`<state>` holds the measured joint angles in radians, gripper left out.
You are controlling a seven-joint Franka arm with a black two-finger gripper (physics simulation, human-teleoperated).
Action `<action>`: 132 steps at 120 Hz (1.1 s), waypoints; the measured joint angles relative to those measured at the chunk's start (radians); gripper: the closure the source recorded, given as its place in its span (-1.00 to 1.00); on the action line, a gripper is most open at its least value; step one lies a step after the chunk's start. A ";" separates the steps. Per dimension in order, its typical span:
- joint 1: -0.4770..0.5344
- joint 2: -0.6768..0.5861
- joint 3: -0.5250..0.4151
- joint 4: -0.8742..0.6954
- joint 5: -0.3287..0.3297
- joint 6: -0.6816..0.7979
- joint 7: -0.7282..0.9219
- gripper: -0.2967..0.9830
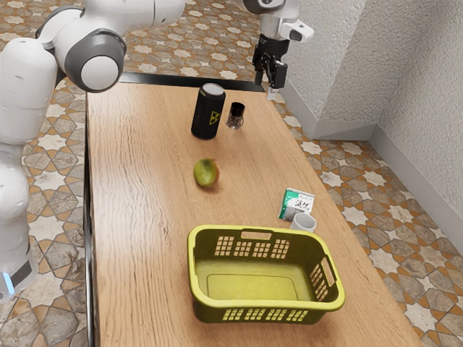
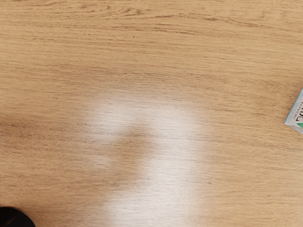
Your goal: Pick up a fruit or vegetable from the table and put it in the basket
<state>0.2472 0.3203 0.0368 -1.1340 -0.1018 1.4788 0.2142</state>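
Note:
My gripper (image 1: 266,84) is raised near the table's far end in the exterior view, beyond the fruit and the basket. Its two black fingers stand apart, and I see nothing held between them. A round green fruit with a reddish side (image 1: 206,173) rests on the wooden table (image 1: 145,217), between the black can and the basket. The yellow-green basket (image 1: 194,271) stands upright at the near end, and its visible floor is bare. Bare wood (image 2: 151,71) lies beneath my hand in the wrist view.
A tall black can (image 1: 208,112) stands beside a small dark glass (image 1: 236,116). A green and white box (image 1: 297,202) and a white cup (image 1: 304,221) sit just behind the basket. The wrist view has a box corner (image 2: 297,114) and a dark rounded object (image 2: 14,218) at its edges.

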 joint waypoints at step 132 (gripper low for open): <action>-0.254 0.147 -0.045 0.030 0.061 -0.001 -0.394 -0.54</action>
<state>-0.0072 0.4672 -0.0084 -1.1045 -0.0410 1.4776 -0.1794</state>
